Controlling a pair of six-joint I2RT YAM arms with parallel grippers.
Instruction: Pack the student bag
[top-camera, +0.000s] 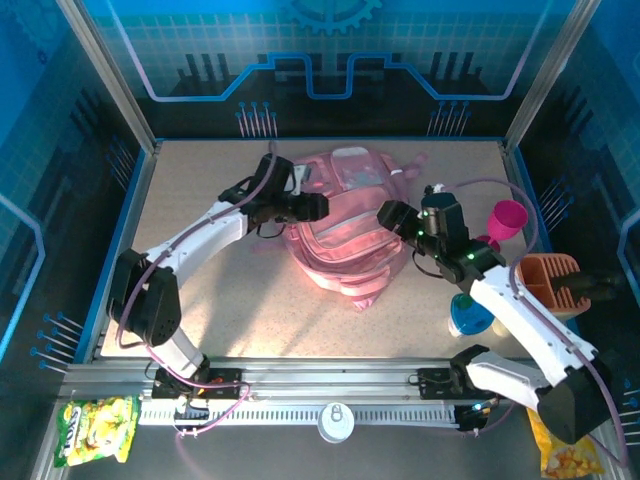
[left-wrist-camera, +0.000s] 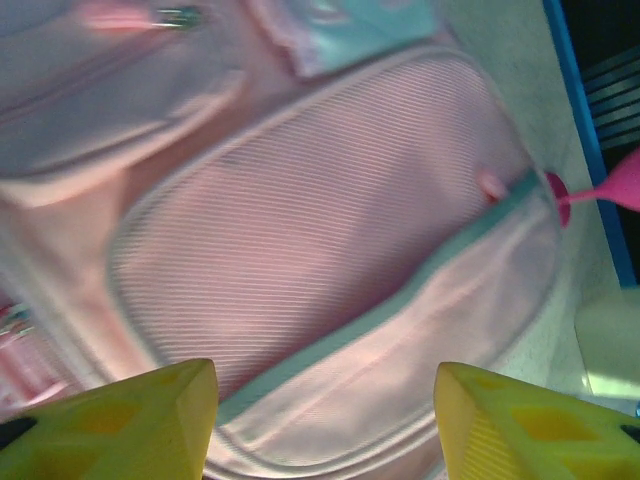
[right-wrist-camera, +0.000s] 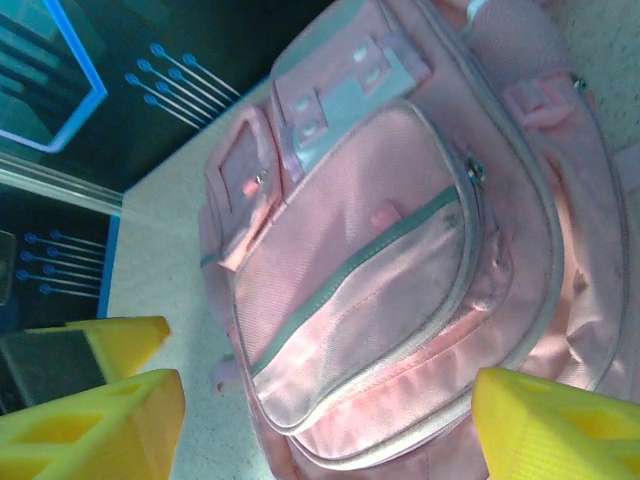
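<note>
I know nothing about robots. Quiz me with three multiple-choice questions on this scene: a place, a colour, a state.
1. Where is the student bag? A) in the middle of the table B) on the floor C) hanging up
2. What colour is the goblet cup? A) green B) magenta C) white
3. How is the left tool? A) shut on a strap B) open, empty C) shut on the cup
Answers: 1A, it lies flat mid-table; 2B, plainly magenta; 3B, its yellow fingers stand apart above the bag.
</note>
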